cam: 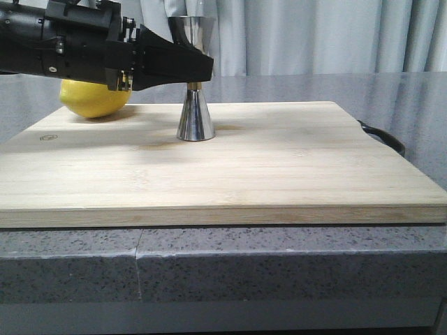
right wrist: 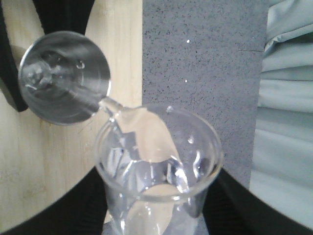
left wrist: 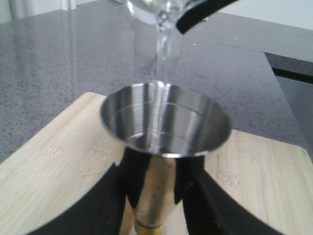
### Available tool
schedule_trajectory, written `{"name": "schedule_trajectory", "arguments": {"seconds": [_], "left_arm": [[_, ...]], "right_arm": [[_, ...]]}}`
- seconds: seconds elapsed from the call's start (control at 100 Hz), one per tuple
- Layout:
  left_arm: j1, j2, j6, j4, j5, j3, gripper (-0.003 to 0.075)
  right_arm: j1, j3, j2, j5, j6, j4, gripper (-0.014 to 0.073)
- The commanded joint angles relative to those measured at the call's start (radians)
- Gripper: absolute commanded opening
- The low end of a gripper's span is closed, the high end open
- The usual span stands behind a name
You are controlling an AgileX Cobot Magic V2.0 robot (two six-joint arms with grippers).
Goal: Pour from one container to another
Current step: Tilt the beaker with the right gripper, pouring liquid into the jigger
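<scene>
The steel jigger (cam: 194, 112) stands upright on the wooden cutting board (cam: 279, 167). My left gripper (cam: 201, 67) is shut on its upper cone just above the waist. In the left wrist view the fingers (left wrist: 112, 205) flank the jigger (left wrist: 165, 122), whose cup holds a little water. The clear glass beaker (right wrist: 159, 161) is tilted above it, with my right gripper (right wrist: 156, 210) shut on it. A thin stream of water (left wrist: 161, 63) falls from the beaker's lip (left wrist: 151, 10) into the jigger (right wrist: 63, 78). The right arm is out of the front view.
A yellow lemon (cam: 94, 98) lies on the board's far left, behind my left arm. The board has a dark handle (cam: 384, 136) at its right end and rests on a grey speckled counter (cam: 279, 251). Curtains hang behind.
</scene>
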Motion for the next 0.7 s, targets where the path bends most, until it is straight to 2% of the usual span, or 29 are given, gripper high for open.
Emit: {"name": "schedule_trajectory", "arguments": {"seconds": [0.0,0.69], "left_arm": [[-0.006,-0.043,0.002,-0.074,0.118,-0.029,0.0238],[-0.006,-0.043,0.002,-0.074,0.118,-0.029,0.0238]], "right_arm": [[0.0,-0.035,-0.045,-0.073,-0.032,-0.035,0.0307],[0.0,-0.035,-0.045,-0.089,-0.077,-0.037,0.0307]]}}
